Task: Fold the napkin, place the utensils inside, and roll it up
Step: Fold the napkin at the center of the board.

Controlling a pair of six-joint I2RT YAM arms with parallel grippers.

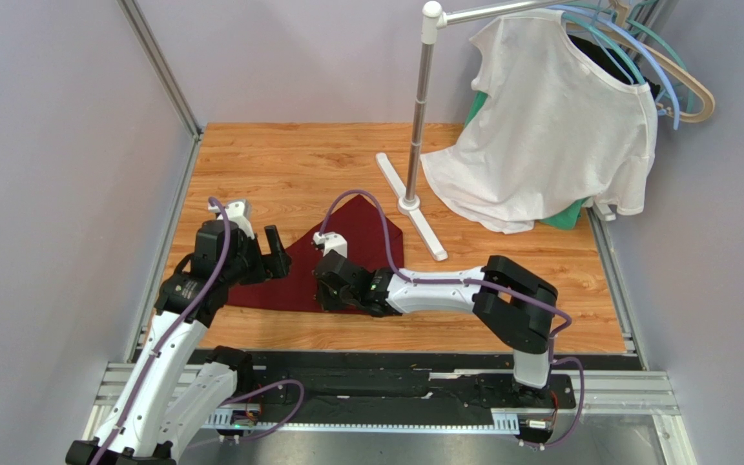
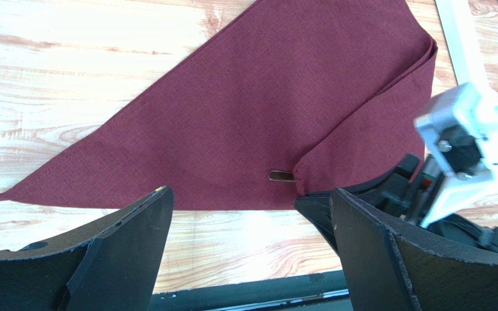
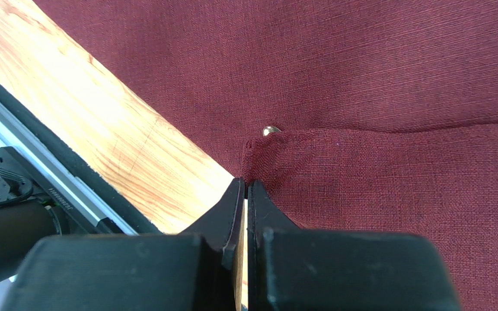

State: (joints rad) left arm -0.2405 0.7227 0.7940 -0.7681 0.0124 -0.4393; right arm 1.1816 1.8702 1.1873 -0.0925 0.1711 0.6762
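The dark maroon napkin [image 1: 293, 281] [image 2: 264, 97] [image 3: 362, 78] lies flat on the wooden table [image 1: 279, 165], folded into a triangle. Its right part is folded over as a flap. The metal end of a utensil [image 2: 281, 175] [image 3: 271, 130] peeks out from under that flap; the rest of it is hidden. My right gripper [image 1: 332, 291] [image 3: 246, 184] is shut on the flap's near corner, at the napkin's near edge. My left gripper [image 1: 274, 254] [image 2: 248, 194] hovers open over the near edge, left of the flap, with nothing between its fingers.
A garment stand [image 1: 415, 126] rises behind the napkin, and its white base bar [image 1: 424, 228] ends close to the cloth's far right corner. A white T-shirt [image 1: 551, 126] hangs on hangers at the back right. A black rail [image 1: 376, 373] runs along the near edge.
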